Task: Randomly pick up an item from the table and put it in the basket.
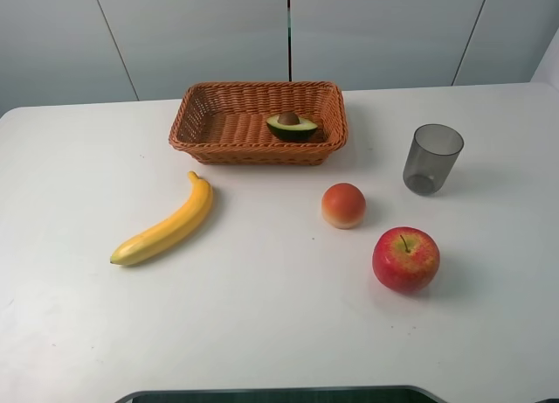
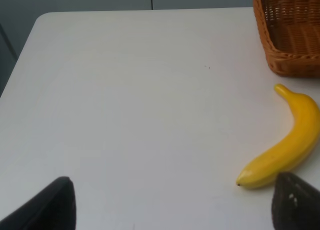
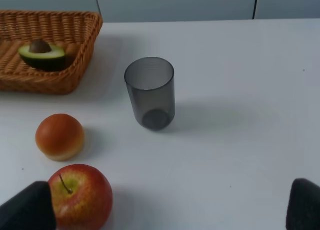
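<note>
The halved avocado (image 1: 292, 126) lies inside the orange-brown wicker basket (image 1: 203, 134) at the back of the white table (image 1: 262, 307), pit up, near the basket's right end. It also shows in the right wrist view (image 3: 42, 56), in the basket (image 3: 75, 60). My left gripper (image 2: 175, 210) is open and empty, high over the table's left side, near the banana. My right gripper (image 3: 165, 210) is open and empty, over the table's right front, near the apple. Neither gripper shows in the exterior high view.
A yellow banana (image 1: 166, 225) lies left of centre, in front of the basket. A small orange-red round fruit (image 1: 343, 204), a red apple (image 1: 405, 259) and a grey translucent cup (image 1: 431, 158) stand on the right. A dark edge (image 1: 279, 394) runs along the front.
</note>
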Available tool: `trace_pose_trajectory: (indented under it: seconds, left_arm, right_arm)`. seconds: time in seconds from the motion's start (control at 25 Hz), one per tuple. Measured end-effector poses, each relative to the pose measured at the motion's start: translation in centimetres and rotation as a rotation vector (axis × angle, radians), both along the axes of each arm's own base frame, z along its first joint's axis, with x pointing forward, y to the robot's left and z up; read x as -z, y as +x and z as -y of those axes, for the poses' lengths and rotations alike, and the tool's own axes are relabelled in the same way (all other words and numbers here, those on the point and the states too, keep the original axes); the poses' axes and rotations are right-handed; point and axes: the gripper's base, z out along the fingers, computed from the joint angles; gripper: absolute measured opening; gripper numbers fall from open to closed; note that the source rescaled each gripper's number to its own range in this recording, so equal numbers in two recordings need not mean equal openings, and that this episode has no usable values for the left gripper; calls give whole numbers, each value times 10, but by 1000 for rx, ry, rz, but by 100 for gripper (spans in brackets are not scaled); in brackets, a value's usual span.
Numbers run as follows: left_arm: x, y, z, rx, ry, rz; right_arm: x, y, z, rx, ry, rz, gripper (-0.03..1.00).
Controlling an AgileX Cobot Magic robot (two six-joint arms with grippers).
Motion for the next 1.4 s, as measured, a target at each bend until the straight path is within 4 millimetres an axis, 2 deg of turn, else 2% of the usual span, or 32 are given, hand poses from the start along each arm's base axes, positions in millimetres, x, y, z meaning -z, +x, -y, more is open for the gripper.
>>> trace_pose_trajectory:
  seconds: [0.36,0.64,1.4]
  left_arm:
    - [0,0,0,0,0,0]
    - [0,0,0,0,0,0]
    - [0,0,0,0,0,0]
  right_arm:
    - [0,0,-1,-5,6,9,100]
    - [0,-1,-8,-96,7,10,100]
    - [0,-1,-8,-69,2,11,100]
